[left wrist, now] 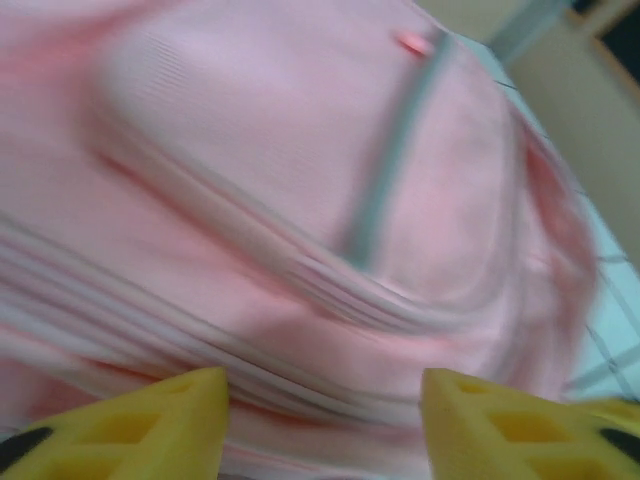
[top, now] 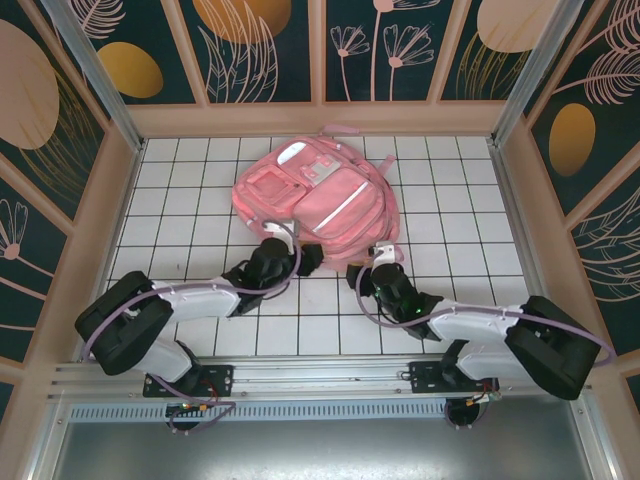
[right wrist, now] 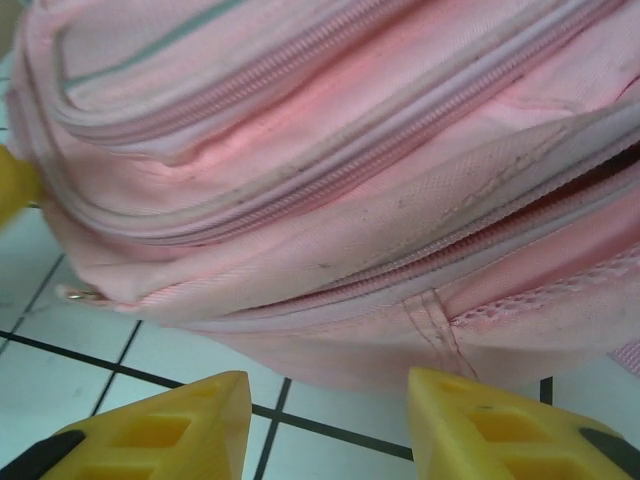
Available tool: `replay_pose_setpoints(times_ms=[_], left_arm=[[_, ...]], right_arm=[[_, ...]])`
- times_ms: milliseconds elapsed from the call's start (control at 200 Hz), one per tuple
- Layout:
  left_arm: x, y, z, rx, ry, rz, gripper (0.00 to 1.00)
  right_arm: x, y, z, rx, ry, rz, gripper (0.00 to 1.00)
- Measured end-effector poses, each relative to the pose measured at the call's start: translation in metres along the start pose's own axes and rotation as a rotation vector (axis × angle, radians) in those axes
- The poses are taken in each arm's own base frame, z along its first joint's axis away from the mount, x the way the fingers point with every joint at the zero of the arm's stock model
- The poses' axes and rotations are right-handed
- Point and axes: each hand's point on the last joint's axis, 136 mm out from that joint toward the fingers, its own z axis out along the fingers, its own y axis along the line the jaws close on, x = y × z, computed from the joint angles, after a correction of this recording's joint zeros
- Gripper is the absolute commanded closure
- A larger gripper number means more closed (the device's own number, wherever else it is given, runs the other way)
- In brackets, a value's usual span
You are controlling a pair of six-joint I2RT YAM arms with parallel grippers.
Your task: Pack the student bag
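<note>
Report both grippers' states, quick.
Left gripper: jaws open, holding nothing, facing the large pink fabric backpack.
Right gripper: jaws open, holding nothing.

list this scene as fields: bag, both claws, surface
bag: pink, lying on the table, far centre
table: white grid tiles
left claw: open, at the bag's near edge, pink fabric right ahead, view blurred
right claw: open, low over the tiles, just short of the bag's near side, holding nothing
</note>
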Motion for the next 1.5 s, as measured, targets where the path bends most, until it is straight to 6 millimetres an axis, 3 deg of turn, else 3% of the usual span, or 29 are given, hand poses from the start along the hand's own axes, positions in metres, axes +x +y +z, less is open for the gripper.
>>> replay_pose_setpoints(times_ms=[65,195,310,430,546,641,961,1171,1231,1321,1401,1501], left_arm=[[-0.013,0.026,0.001,-0.072,-0.025,-0.027,0.12],[-0.031,0.072,-0.002,-0.199,-0.062,-0.072,0.10],[-0.039,0.101,0.001,-0.274,-0.067,-0.104,0.10],[-0.043,0.115,0.014,-0.302,-0.055,-0.133,0.40],[-0.042,0.110,0.026,-0.265,-0.043,-0.148,0.80],[-0.043,0.104,0.030,-0.228,-0.049,-0.177,1.00],[-0.022,0.085,0.022,-0.124,-0.072,-0.344,1.00],[-0.006,0.064,0.013,-0.126,-0.095,-0.433,1.00],[-0.004,0.063,0.012,-0.128,-0.099,-0.454,1.00],[-0.004,0.063,0.012,-0.129,-0.103,-0.471,0.92],[-0.004,0.062,0.012,-0.129,-0.102,-0.474,0.78],[-0.002,0.062,0.012,-0.128,-0.096,-0.470,0.70]], right_arm=[[0.006,-0.002,0.006,0.020,0.022,0.002,0.54],[0.014,-0.006,0.017,0.057,0.051,0.007,0.54],[0.015,-0.006,0.024,0.073,0.061,0.010,0.53],[0.015,-0.009,0.031,0.092,0.064,0.017,0.53],[0.011,-0.016,0.035,0.109,0.059,0.032,0.53],[0.003,-0.027,0.039,0.132,0.046,0.058,0.53],[-0.024,-0.070,0.054,0.222,0.016,0.090,0.52],[-0.033,-0.088,0.039,0.284,-0.006,0.109,0.51],[-0.036,-0.088,0.027,0.294,-0.028,0.119,0.50],[-0.037,-0.082,0.008,0.295,-0.055,0.129,0.50],[-0.034,-0.063,-0.007,0.266,-0.062,0.124,0.51],[-0.024,-0.042,-0.017,0.230,-0.045,0.116,0.55]])
